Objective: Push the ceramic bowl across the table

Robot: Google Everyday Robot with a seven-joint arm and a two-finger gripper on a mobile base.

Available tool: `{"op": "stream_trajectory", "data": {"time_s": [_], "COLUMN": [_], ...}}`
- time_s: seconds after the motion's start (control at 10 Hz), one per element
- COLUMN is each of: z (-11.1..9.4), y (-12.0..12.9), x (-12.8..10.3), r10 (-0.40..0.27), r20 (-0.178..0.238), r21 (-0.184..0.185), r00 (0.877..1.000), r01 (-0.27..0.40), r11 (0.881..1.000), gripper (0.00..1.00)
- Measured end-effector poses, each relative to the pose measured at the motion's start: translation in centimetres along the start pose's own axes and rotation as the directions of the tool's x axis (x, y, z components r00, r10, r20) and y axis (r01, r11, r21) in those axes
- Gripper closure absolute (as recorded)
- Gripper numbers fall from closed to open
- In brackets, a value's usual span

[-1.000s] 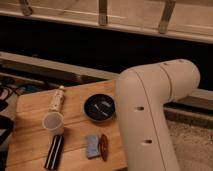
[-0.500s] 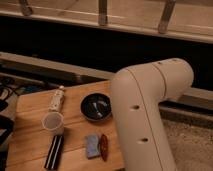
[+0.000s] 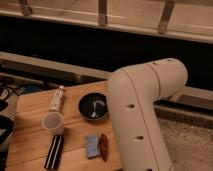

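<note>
The glossy black ceramic bowl (image 3: 93, 106) sits near the middle of the light-brown wooden table (image 3: 30, 137), with pale glints inside. My thick white arm (image 3: 142, 117) fills the right side of the view and covers the table's right part, its edge right beside the bowl's right rim. The gripper itself is out of view, hidden behind or below the arm.
A translucent whitish cup (image 3: 52, 121) stands left of the bowl. A small white bottle (image 3: 57, 99) lies behind it. A black flat bar (image 3: 54, 151), a blue block (image 3: 91, 145) and a reddish-brown item (image 3: 103, 146) lie near the front edge. A dark ledge and railing run behind.
My white arm has shifted to the left, closing up on the bowl's right rim. The bowl has shifted slightly left; the other objects have not visibly moved.
</note>
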Motion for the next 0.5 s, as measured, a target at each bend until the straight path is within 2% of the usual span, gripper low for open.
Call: {"op": "stream_trajectory", "data": {"time_s": [0.1,0.3,0.5], "z": [-0.1,-0.1,-0.1], "y": [-0.1,-0.1,1.4], "x": [0.0,-0.1,-0.5], "r10": [0.003,0.001,-0.023], "r20": [0.004,0.004,-0.029], "r21": [-0.003,-0.001,-0.005], "r00": [1.0,1.0,0.999], "r01": [-0.003,-0.001,0.023], "r11": [1.0,1.0,1.0], "gripper": [0.55,0.54,0.54]}}
